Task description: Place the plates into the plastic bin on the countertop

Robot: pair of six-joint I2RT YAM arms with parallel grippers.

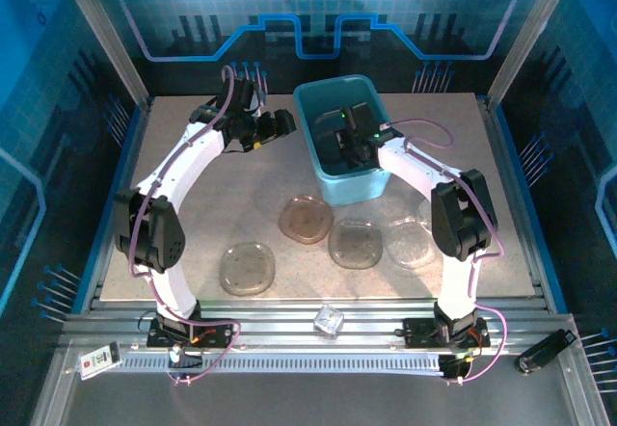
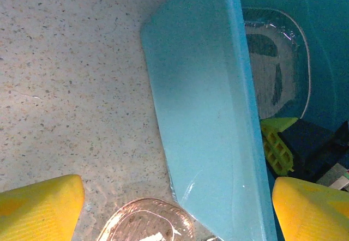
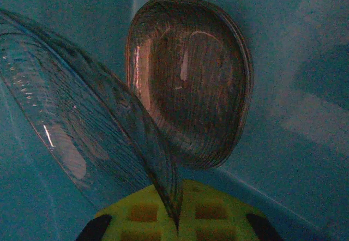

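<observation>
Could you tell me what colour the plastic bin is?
The bin is teal-blue, clearest in the top external view.

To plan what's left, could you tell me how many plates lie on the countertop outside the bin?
5 plates: front-left plate, plate nearest the bin at, middle plate, right plate, plate partly under the right arm. Others may be hidden.

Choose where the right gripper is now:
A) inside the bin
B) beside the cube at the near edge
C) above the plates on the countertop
A: the right gripper reaches down into the bin, and its wrist view shows teal walls all around and a plate in its grip.
</observation>
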